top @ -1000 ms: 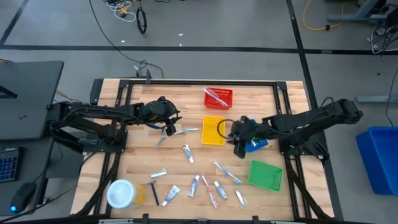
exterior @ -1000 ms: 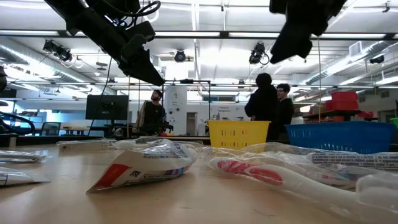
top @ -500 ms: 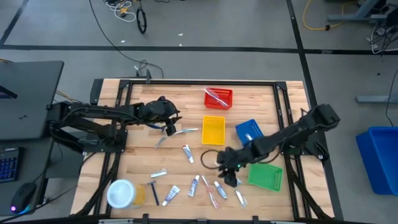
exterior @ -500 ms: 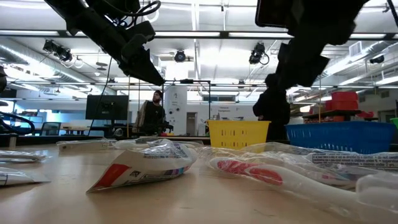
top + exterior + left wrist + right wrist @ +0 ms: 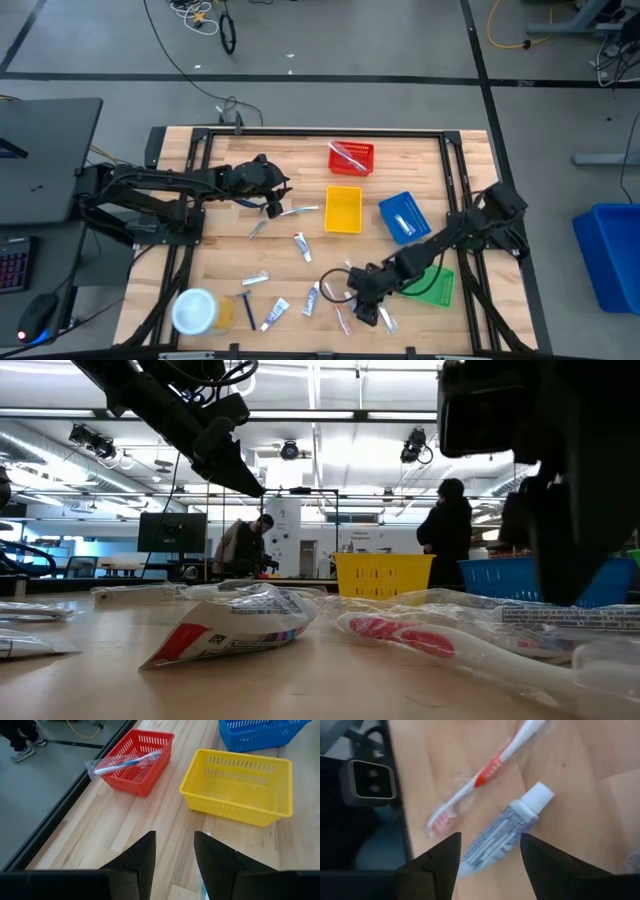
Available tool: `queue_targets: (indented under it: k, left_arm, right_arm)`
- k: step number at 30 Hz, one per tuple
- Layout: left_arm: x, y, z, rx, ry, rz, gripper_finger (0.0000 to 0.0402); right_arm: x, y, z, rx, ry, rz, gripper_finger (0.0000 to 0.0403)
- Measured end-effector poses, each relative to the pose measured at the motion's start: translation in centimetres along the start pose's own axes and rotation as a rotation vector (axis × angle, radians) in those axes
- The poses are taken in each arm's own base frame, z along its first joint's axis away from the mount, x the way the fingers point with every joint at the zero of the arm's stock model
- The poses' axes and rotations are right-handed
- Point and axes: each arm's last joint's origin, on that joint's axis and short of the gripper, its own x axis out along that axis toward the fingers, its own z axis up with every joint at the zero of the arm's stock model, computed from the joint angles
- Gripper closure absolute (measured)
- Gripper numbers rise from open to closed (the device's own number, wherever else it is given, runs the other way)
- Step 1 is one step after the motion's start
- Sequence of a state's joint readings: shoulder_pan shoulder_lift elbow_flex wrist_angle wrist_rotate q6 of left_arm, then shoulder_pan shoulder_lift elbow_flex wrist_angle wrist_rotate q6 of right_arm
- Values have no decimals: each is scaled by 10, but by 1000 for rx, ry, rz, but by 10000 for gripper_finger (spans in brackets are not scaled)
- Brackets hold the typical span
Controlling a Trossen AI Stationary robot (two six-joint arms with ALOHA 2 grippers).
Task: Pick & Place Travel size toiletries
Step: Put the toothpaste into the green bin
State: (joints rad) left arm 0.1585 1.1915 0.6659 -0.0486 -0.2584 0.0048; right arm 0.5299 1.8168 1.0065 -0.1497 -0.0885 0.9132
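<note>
Smooth white tube (image 5: 502,834), perhaps plastic

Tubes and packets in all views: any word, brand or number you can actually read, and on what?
None legible.
Tube under the right gripper: blue print, too blurred.
Wrapped tube in the low view: dark print lines, too small.
Baskets: no labels.
</note>
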Motion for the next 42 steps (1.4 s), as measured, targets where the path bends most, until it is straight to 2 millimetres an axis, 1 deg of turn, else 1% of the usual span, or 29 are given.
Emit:
queue_targets:
  k: [7,13,18,21,24,28,33,37,42]
  left_arm:
    - [0,0,0,5,-3,0,260]
    - [0,0,0,25,-5,0,260]
    - [0,0,0,29,-2,0,260]
    - [0,0,0,32,1,1,260]
    - [0,0,0,34,4,1,260]
    - [0,0,-1,36,5,1,260]
    - [0,0,-1,37,5,2,260]
    - [0,0,-1,38,6,3,260]
    - [0,0,-1,39,6,3,260]
  right_arm:
    - [6,-5,1,-11,-61,-75,199]
    - [11,-6,0,-11,-48,-78,209]
    - [21,-8,-2,-12,-29,-67,210]
    - [23,-10,-3,-65,-32,-96,214]
    - [24,-12,-5,-177,-12,-118,227]
    - [24,-13,-6,-299,3,-130,257]
    - [24,-15,-4,-319,10,-133,293]
    - [24,-17,-1,-302,7,-117,299]
    - [23,-16,-1,-320,2,-117,302]
